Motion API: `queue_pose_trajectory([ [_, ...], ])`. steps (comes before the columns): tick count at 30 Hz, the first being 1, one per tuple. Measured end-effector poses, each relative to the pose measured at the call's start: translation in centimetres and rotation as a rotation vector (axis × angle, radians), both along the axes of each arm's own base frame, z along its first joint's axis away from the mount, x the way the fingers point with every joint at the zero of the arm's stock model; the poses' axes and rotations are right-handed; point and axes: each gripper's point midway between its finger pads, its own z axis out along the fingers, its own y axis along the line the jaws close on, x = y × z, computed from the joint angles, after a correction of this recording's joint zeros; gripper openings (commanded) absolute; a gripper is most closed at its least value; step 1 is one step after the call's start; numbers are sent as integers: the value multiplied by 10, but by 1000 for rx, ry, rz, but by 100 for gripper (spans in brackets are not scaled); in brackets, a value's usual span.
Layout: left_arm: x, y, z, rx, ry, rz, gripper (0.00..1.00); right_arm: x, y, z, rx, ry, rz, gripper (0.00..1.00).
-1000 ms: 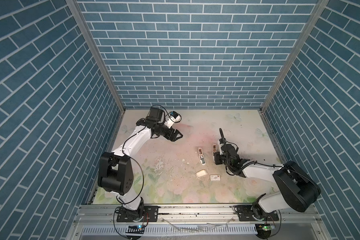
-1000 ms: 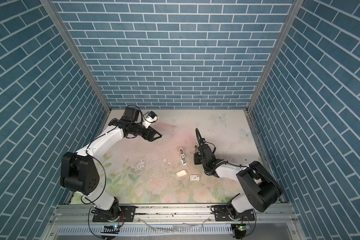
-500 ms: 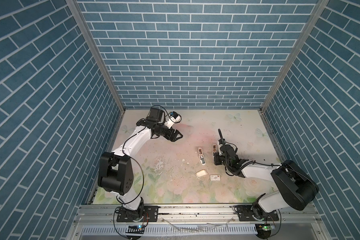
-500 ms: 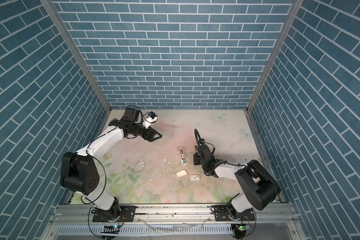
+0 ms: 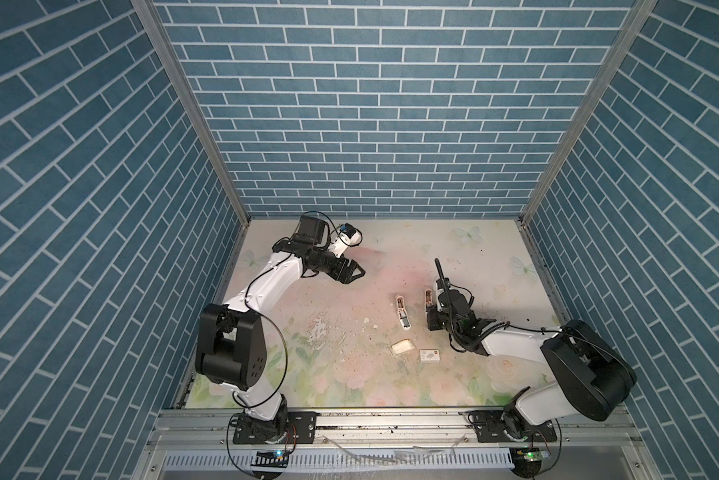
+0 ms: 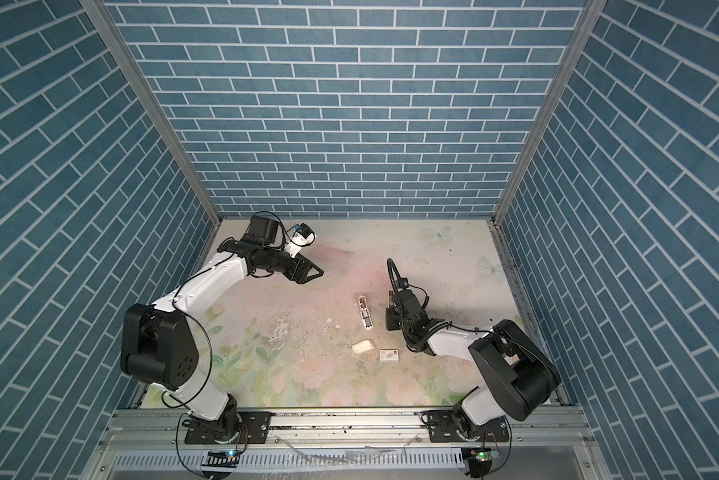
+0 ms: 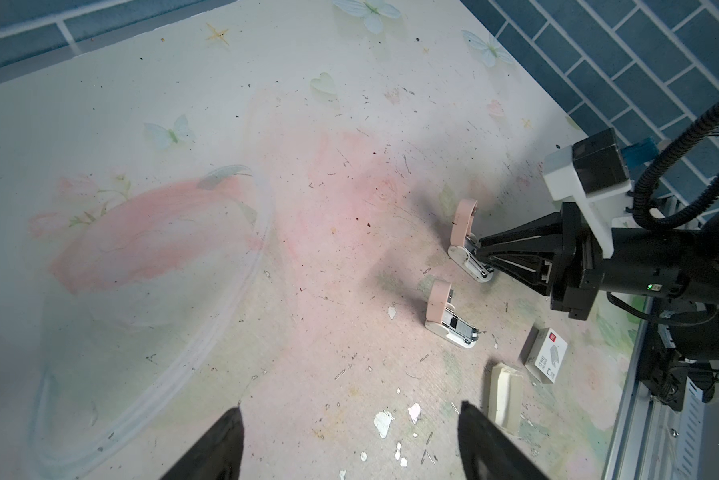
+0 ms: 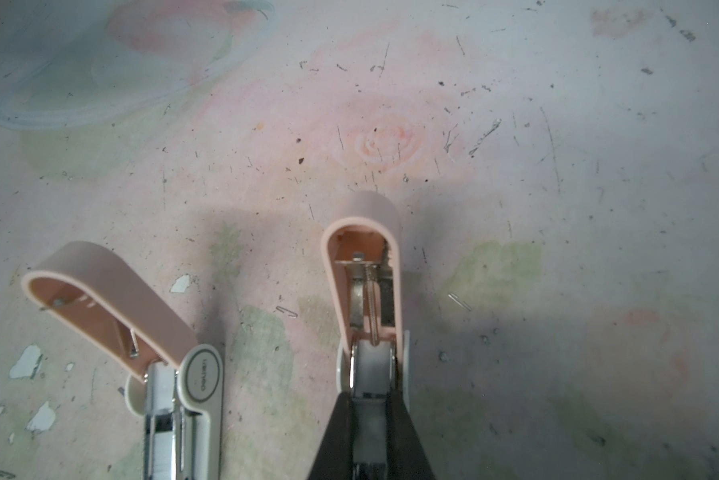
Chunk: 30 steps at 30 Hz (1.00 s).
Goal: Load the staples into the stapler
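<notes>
Staplers [image 5: 402,313] [image 5: 429,300]: two
Small white boxes with a red mark [image 5: 429,355]: one
Cream trays [image 5: 402,347]: one
Robot arms [image 5: 266,282] [image 5: 515,353]: two

An oval badge on the hinge end of one stapler [image 8: 202,384] carries a single small word. The white box [image 7: 545,354] bears a red mark; its print is too small to read.
</notes>
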Motion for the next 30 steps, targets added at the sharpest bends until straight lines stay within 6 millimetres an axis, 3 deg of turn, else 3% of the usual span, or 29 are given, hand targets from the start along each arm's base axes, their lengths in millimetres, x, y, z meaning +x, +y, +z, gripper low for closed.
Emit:
queue_pose_trajectory([
  [30,-1,0,-3,0,3,0,82,-2,2,-1,6,-18,-33,14],
])
